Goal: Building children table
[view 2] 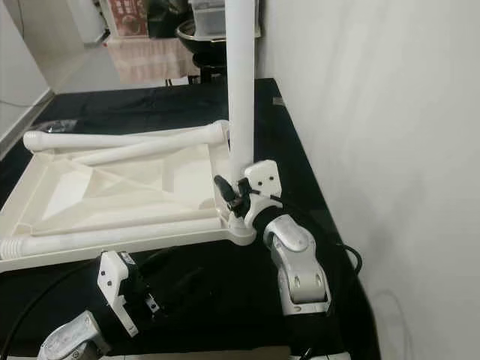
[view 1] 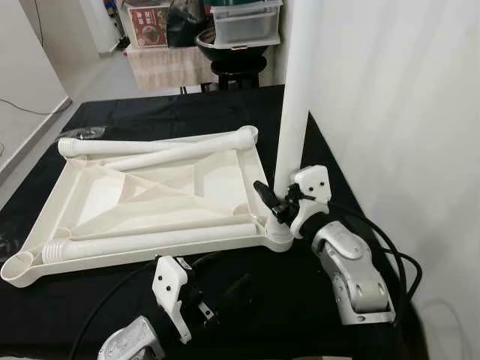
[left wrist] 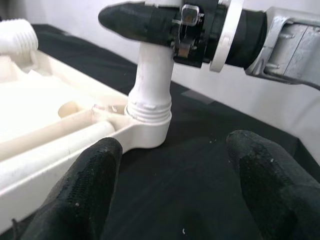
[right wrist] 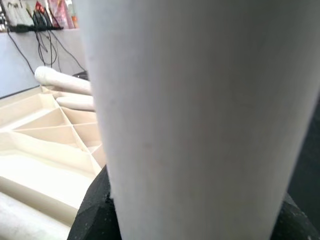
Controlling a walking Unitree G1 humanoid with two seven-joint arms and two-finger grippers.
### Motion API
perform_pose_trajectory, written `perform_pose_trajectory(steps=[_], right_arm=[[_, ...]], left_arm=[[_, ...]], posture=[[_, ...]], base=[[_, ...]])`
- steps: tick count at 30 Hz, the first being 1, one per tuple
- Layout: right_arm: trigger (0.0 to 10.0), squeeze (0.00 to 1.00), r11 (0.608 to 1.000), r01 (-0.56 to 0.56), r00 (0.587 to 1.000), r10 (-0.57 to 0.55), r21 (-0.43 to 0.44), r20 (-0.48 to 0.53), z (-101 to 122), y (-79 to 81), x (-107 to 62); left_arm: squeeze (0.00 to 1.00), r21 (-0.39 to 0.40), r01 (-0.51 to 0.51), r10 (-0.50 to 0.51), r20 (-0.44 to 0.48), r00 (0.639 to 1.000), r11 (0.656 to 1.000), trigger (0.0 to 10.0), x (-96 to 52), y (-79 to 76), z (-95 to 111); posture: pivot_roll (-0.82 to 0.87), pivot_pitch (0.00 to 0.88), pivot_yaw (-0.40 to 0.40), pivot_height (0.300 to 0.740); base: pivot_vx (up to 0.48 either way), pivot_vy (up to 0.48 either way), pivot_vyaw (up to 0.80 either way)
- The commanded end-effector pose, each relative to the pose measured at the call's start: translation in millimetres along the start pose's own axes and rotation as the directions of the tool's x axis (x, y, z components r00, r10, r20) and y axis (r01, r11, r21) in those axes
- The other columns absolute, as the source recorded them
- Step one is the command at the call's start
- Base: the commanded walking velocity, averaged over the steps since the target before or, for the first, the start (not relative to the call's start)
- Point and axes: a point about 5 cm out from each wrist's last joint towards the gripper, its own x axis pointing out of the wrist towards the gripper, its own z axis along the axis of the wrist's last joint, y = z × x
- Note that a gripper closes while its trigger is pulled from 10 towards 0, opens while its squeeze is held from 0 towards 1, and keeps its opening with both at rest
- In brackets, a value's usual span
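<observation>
The white plastic tabletop (view 1: 97, 195) lies upside down on a black cloth, ribs facing up. A white table leg (view 1: 292, 112) stands upright in the tabletop's near right corner socket (left wrist: 147, 127). My right gripper (view 1: 279, 202) is shut on that leg just above the socket; the right wrist view sees the leg (right wrist: 200, 110) very close. Three loose legs lie on the tabletop: two along its far edge (view 1: 150, 144) and one along the near edge (view 1: 150, 240). In front of the tabletop my left gripper (view 1: 225, 279) hovers open over the cloth, facing the socket, with nothing between its fingers (left wrist: 90, 185).
A white wall (view 1: 405, 112) runs close along the right side of the black cloth (view 1: 300, 315). Arm cables (view 1: 394, 259) loop beside the right wrist. Storage boxes and a dark stool (view 1: 240, 45) stand beyond the far edge. A small clear bag (view 1: 86, 133) lies at the far left.
</observation>
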Motion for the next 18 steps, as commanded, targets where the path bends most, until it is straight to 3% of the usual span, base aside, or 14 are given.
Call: perform_pose_trajectory(steps=[1, 2, 3, 5, 6, 10, 12, 13, 14, 15, 16, 18], right_arm=[[10.0, 0.00, 0.994, -0.028, 0.973, 0.051, 0.106, -0.224, -48.4, 6.6, -4.1], [10.0, 0.00, 0.994, -0.028, 0.973, 0.051, 0.106, -0.224, -48.4, 6.6, -4.1], [10.0, 0.60, 0.989, -0.084, 0.975, 0.106, 0.119, -0.195, -41.2, 4.4, 0.7], [10.0, 0.60, 0.987, -0.107, 0.975, 0.128, 0.120, -0.183, -38.2, 3.4, 2.3], [10.0, 1.00, 0.980, -0.151, 0.971, 0.172, 0.130, -0.168, -33.6, 2.8, 4.3], [10.0, 1.00, 0.969, -0.217, 0.969, 0.228, 0.115, -0.097, -11.4, 5.6, 10.2], [10.0, 0.97, 0.933, -0.353, 0.932, 0.357, 0.067, -0.062, 1.6, 9.4, 11.9], [10.0, 0.97, 0.933, -0.353, 0.932, 0.357, 0.067, -0.062, 1.6, 9.4, 11.9], [10.0, 0.00, 0.899, -0.436, 0.898, 0.438, 0.036, -0.050, 7.5, 8.6, 12.2], [10.0, 0.00, 0.874, -0.486, 0.873, 0.486, 0.015, -0.045, 11.4, 8.0, 11.7], [10.0, 0.00, 0.874, -0.486, 0.873, 0.486, 0.015, -0.045, 11.4, 8.0, 11.7], [10.0, 0.00, 0.817, -0.577, 0.816, 0.576, -0.008, -0.046, 19.3, -0.5, 13.7]], left_arm=[[0.00, 0.000, 0.006, -0.006, -0.015, 1.000, 1.000, 10.0, -0.6, 2.0, -2.4], [0.00, 0.000, 0.006, -0.006, -0.015, 1.000, 1.000, 10.0, -0.6, 2.0, -2.4], [0.00, 0.004, -0.002, 0.003, -0.009, 1.000, 1.000, 10.0, 0.0, 2.9, -1.9], [0.00, 0.005, -0.005, 0.005, -0.008, 1.000, 1.000, 10.0, 0.3, 3.2, -1.8], [0.00, 0.005, -0.005, 0.005, -0.007, 1.000, 1.000, 10.0, 0.4, 3.2, -1.7], [0.00, 0.005, -0.001, 0.001, -0.008, 1.000, 1.000, 10.0, 0.7, 2.5, -1.6], [0.00, 0.006, 0.002, -0.002, -0.009, 1.000, 1.000, 10.0, 0.9, 1.9, -1.6], [0.00, 0.006, 0.002, -0.002, -0.009, 1.000, 1.000, 10.0, 0.9, 1.9, -1.6], [0.00, 0.006, 0.003, -0.003, -0.010, 1.000, 1.000, 10.0, 1.0, 1.7, -1.6], [0.00, 0.006, 0.004, -0.004, -0.010, 1.000, 1.000, 10.0, 1.0, 1.6, -1.6], [0.00, 0.006, 0.004, -0.004, -0.010, 1.000, 1.000, 10.0, 1.0, 1.6, -1.6], [0.00, 0.005, 0.005, -0.005, -0.010, 1.000, 1.000, 10.0, 1.1, 1.4, -1.6]], posture=[[-0.05, 0.156, 0.039, 0.740], [-0.05, 0.156, 0.039, 0.740], [-0.05, 0.157, 0.031, 0.740], [-0.05, 0.157, 0.031, 0.740], [-0.05, 0.155, 0.032, 0.740], [-0.05, 0.157, 0.041, 0.740], [-0.04, 0.156, 0.041, 0.740], [-0.04, 0.156, 0.041, 0.740], [-0.04, 0.156, 0.040, 0.740], [-0.04, 0.156, 0.040, 0.740], [-0.04, 0.156, 0.040, 0.740], [-0.04, 0.156, 0.039, 0.740]], base=[[0.000, 0.000, 0.00], [0.000, 0.000, 0.00], [0.000, 0.000, 0.00], [0.000, 0.000, 0.00], [0.000, 0.000, 0.00], [0.000, 0.000, 0.00], [0.000, 0.000, 0.00], [0.000, 0.000, 0.00], [0.000, 0.000, 0.00], [0.000, 0.000, 0.00], [0.000, 0.000, 0.00], [0.000, 0.000, 0.00]])
